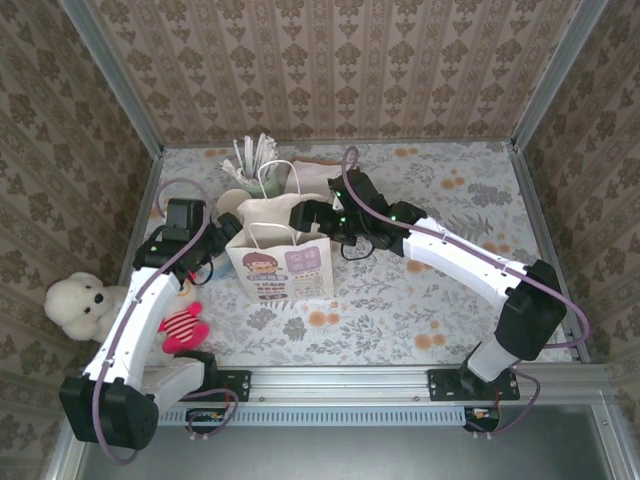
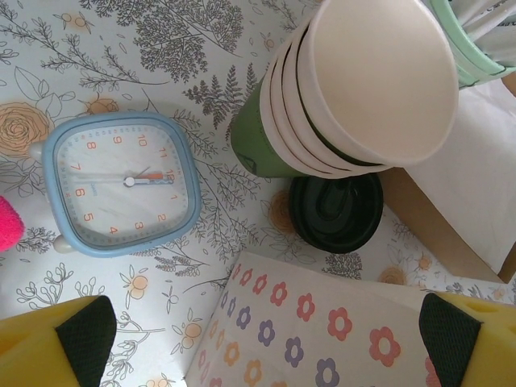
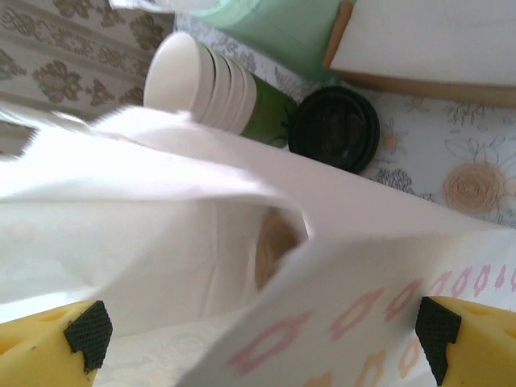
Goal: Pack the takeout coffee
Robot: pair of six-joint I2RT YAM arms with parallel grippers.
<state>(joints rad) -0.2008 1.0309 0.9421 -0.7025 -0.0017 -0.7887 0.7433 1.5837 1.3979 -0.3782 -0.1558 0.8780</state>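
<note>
Takeout coffee (image 2: 336, 211) just behind paper bag (image 2: 322, 322) judged light, crushable, spill-prone; to be gripped gently mid-wall below the lid; left fingers (image 2: 81, 339) and right fingers (image 3: 85, 334) both spread, empty.

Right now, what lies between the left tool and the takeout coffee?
The flowered side of the paper bag lies between the left tool and the takeout coffee, in the left wrist view.

A paper bag (image 1: 280, 265) stands on the flowered counter (image 1: 450, 290), a blue clock (image 2: 121, 184) beside it, and behind it the takeout coffee (image 2: 336, 214), stacked cups (image 2: 363, 89) and a cup of straws (image 1: 262, 185).
</note>
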